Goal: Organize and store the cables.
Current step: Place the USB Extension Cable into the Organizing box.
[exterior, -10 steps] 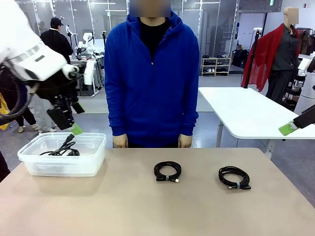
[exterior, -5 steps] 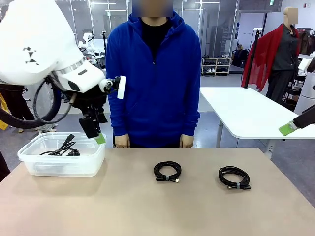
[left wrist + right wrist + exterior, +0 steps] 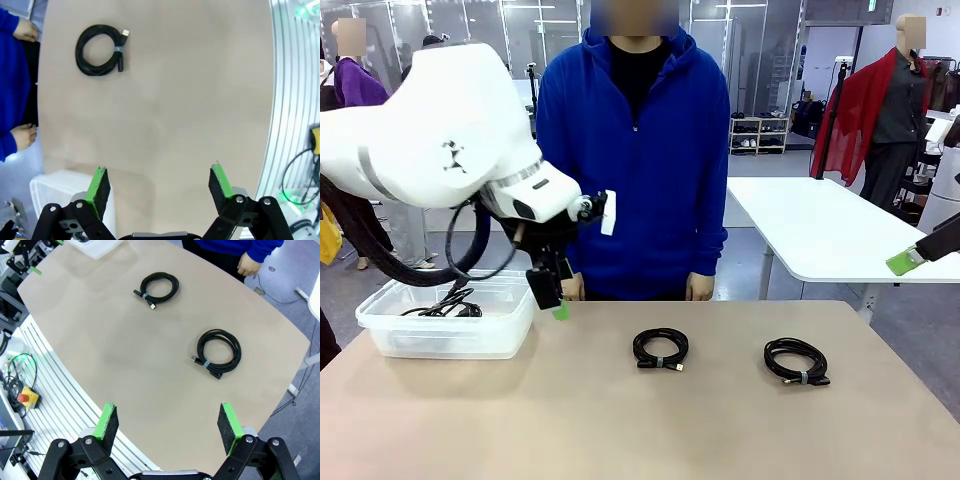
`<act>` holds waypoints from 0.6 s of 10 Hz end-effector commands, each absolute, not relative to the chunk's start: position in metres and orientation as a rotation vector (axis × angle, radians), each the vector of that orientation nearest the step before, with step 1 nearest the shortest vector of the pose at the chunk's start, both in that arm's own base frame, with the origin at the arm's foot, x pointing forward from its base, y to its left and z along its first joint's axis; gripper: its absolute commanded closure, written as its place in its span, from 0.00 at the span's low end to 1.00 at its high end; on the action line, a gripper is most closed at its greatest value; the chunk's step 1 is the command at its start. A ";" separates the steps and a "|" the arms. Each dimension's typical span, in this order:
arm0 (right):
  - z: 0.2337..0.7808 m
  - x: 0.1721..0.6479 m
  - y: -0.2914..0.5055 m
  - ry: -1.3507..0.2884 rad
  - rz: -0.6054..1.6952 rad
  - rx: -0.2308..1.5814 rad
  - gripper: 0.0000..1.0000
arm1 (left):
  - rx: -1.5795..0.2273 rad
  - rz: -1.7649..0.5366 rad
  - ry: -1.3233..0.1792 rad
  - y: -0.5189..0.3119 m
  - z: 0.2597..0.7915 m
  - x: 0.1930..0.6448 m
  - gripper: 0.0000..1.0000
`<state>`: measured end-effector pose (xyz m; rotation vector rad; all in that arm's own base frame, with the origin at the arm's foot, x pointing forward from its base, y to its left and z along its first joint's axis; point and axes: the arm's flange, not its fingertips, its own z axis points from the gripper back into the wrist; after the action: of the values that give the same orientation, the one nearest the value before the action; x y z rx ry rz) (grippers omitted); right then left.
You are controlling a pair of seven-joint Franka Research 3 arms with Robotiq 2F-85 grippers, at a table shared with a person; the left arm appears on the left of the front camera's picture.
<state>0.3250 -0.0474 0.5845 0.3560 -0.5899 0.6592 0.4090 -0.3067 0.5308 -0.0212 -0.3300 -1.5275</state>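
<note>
Two coiled black cables lie on the tan table: one in the middle (image 3: 660, 349) and one to its right (image 3: 796, 360). A third cable (image 3: 448, 303) rests inside the clear plastic bin (image 3: 390, 340) at the left. My left gripper (image 3: 556, 305) hangs just past the bin's right edge, above the table. The left wrist view shows that gripper (image 3: 159, 175) open and holding nothing, with the middle coil (image 3: 100, 44) well ahead of it. My right gripper (image 3: 167, 412) is open and high above the table's near edge, looking down on both coils (image 3: 159, 289) (image 3: 219, 351).
A person in a blue hoodie stands at the far edge, hands (image 3: 564, 288) (image 3: 696, 288) at the table's rim. The right gripper's green pad (image 3: 906, 262) shows at the right edge. A white table (image 3: 820, 225) stands behind on the right.
My left arm has swung right from over the bin to just past its right edge, dropping lower. The right arm, the coils and the person have not moved.
</note>
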 end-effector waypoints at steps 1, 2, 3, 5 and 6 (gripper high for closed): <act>0.587 0.325 -0.048 -0.585 0.647 0.362 0.00 | 0.010 -1.508 -0.335 -0.321 0.507 0.413 0.00; 0.587 0.325 -0.048 -0.585 0.647 0.362 0.00 | 0.022 -1.525 -0.336 -0.327 0.495 0.412 0.00; 0.587 0.325 -0.048 -0.585 0.647 0.362 0.00 | 0.012 -1.539 -0.323 -0.330 0.487 0.412 0.00; 0.587 0.325 -0.048 -0.585 0.647 0.362 0.00 | 0.038 -1.540 -0.290 -0.335 0.468 0.418 0.00; 0.587 0.325 -0.048 -0.585 0.647 0.362 0.00 | 0.056 -1.553 -0.283 -0.337 0.461 0.422 0.00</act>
<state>0.3250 -0.0474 0.5845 0.3560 -0.5899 0.6592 0.4186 -0.3347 0.4663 0.0134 -0.2736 -1.5656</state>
